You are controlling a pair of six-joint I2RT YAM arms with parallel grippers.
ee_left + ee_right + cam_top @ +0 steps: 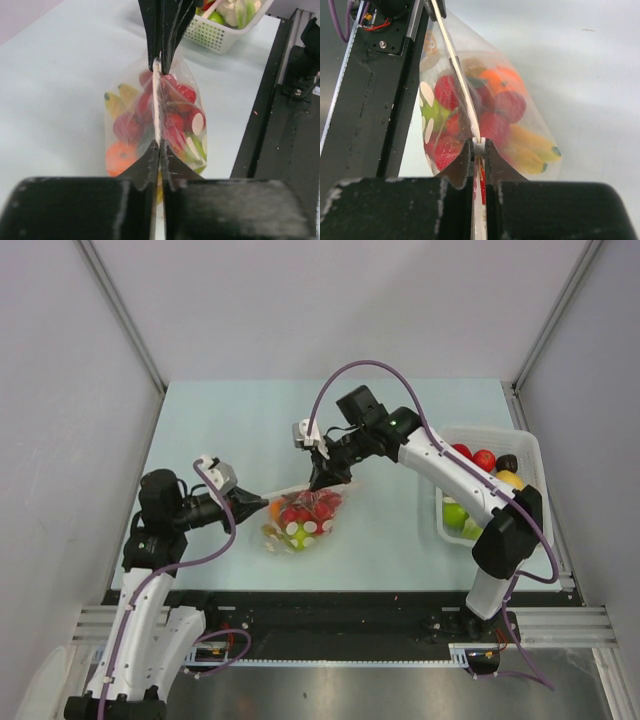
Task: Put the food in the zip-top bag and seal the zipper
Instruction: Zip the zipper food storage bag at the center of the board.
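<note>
My left gripper [262,504] is clamped shut on the left end of the zipper [156,102]. My right gripper [320,480] is clamped shut near its middle, so the bag [300,530] sags between them over the table [230,420], full of food [176,122]. A white basket [528,448] of more toy fruit stands well apart at the right, blocking nothing. Only the wrist views show the strip running straight from jaw to jaw, while the overhead view shows only part of the basket.
</note>
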